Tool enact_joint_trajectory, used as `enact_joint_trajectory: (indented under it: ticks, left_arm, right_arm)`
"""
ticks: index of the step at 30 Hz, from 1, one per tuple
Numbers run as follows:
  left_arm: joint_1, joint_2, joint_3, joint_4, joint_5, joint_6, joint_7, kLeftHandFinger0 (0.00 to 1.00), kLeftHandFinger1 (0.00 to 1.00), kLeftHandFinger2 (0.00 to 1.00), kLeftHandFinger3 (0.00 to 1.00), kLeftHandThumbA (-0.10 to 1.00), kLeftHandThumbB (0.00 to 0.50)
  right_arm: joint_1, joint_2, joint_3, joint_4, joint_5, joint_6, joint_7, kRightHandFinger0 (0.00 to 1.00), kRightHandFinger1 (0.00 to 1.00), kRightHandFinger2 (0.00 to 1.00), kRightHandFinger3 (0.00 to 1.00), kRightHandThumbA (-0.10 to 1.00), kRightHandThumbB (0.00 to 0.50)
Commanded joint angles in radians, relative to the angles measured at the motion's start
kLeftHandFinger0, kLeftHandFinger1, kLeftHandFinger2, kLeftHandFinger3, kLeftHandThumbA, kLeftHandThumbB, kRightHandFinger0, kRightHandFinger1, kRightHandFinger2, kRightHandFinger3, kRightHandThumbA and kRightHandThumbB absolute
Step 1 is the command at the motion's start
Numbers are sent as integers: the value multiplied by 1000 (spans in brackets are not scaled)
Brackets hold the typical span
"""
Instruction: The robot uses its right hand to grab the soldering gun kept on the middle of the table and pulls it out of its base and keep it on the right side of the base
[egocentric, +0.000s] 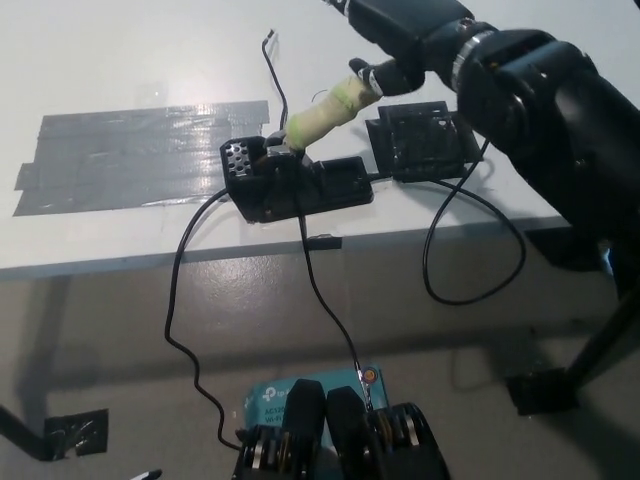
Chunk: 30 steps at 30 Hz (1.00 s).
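Head view: the white table (120, 60) carries a broad patch of grey tape (130, 155) toward its left edge, and the bulky black right arm (550, 110) slants in from the right edge toward the far middle of the surface, above a flat black square plate (420, 140). Its black right hand (400, 35) sits over the upper end of the tape-wrapped cream soldering gun (325, 112), fingers curled at the handle, though a firm grasp cannot be told. The gun leans tilted, tip seated in the black base (295, 185) near the table's front edge, middle.
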Motion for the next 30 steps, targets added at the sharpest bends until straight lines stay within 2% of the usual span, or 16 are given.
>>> enact_joint_trajectory:
  ticks: [1,3,5,7,9,12,13,15,17,20,21,22,23,24,25,30]
  left_arm:
    - [-2,29,-4,-30,30,5,-20,567,663,862,1000,569,207]
    - [1,22,-6,-40,33,16,-18,549,649,852,1000,559,214]
    - [2,21,-7,-28,19,-8,-27,548,653,853,1000,551,203]
    - [-1,24,-18,-26,27,-5,-31,564,670,878,1000,555,195]
    - [0,21,-17,-27,18,7,-37,550,659,858,1000,531,211]
    - [-1,26,-22,-37,25,14,-42,588,691,880,1000,523,192]
    - [-7,28,-27,-39,29,24,-47,578,681,875,1000,532,191]
    - [-12,33,-30,-38,28,20,-56,634,743,929,1000,545,182]
    - [-11,30,-26,-38,18,28,-61,674,779,960,1000,577,197]
    - [-11,30,-24,-38,19,26,-65,653,761,942,1000,594,204]
    - [-11,30,-25,-43,21,31,-66,649,763,941,1000,630,217]
    - [-11,30,-26,-42,23,26,-67,647,765,931,1000,659,215]
    - [-14,31,-28,-41,25,19,-70,646,766,931,1000,663,213]
    - [-15,26,-24,-46,22,30,-70,607,739,910,1000,668,214]
    - [-17,23,-25,-49,23,35,-71,610,758,930,1000,671,215]
    - [-23,22,-41,-59,34,40,-76,663,795,969,1000,715,222]
  right_arm:
    - [-102,5,12,32,-119,-66,-8,1000,1000,1000,1000,526,289]
    - [-87,25,15,64,-122,-70,-18,1000,1000,1000,1000,519,313]
    - [-68,42,11,67,-118,-49,11,1000,1000,1000,1000,539,311]
    - [-54,44,9,66,-121,-54,22,1000,1000,1000,1000,570,316]
    - [-33,52,21,55,-128,-44,57,1000,1000,1000,1000,635,332]
    - [-17,59,26,54,-133,-29,101,1000,1000,1000,1000,684,346]
    - [-11,56,25,47,-137,-27,109,1000,1000,1000,1000,692,351]
    - [3,55,19,48,-142,-5,135,1000,1000,1000,1000,718,330]
    - [12,56,12,52,-144,2,136,1000,1000,1000,1000,712,343]
    - [18,57,4,57,-154,10,146,1000,1000,1000,1000,724,347]
    - [17,47,24,71,-180,14,168,1000,1000,1000,1000,790,348]
    - [17,45,35,84,-198,17,174,1000,1000,1000,1000,777,370]
    - [17,40,47,99,-220,22,179,1000,1000,1000,1000,831,379]
    - [22,39,59,130,-243,28,175,1000,1000,1000,1000,855,433]
    - [23,37,63,138,-251,29,178,1000,1000,1000,1000,862,447]
    - [46,44,85,190,-302,63,181,1000,1000,1000,1000,746,485]
